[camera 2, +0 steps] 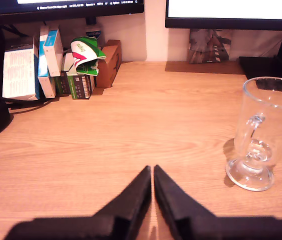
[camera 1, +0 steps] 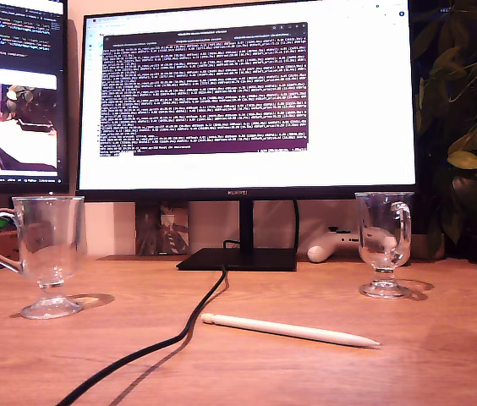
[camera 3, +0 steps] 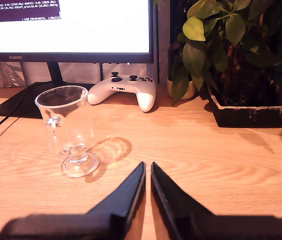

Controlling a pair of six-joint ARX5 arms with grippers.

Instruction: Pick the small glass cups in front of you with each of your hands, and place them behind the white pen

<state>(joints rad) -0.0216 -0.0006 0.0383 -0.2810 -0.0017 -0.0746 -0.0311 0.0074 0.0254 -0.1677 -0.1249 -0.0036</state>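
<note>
Both black pointed grippers hover low with tips nearly together, holding nothing: my first gripper (camera 2: 153,172) faces the clear footed glass cup (camera 1: 46,254) at the exterior view's left, my second gripper (camera 3: 147,170) its twin (camera 1: 385,243) at the right. Between them, nearer the camera, the slim white pen (camera 1: 289,331) lies on the wooden table (camera 1: 441,355).

On the desk (camera 1: 441,355), the white pen (camera 1: 289,331) lies nearest the camera, one glass cup (camera 1: 46,254) standing behind it toward the exterior view's left, the other cup (camera 1: 384,244) toward its right, a cable (camera 1: 167,338) running between them back to the monitor stand (camera 1: 238,258).
</note>
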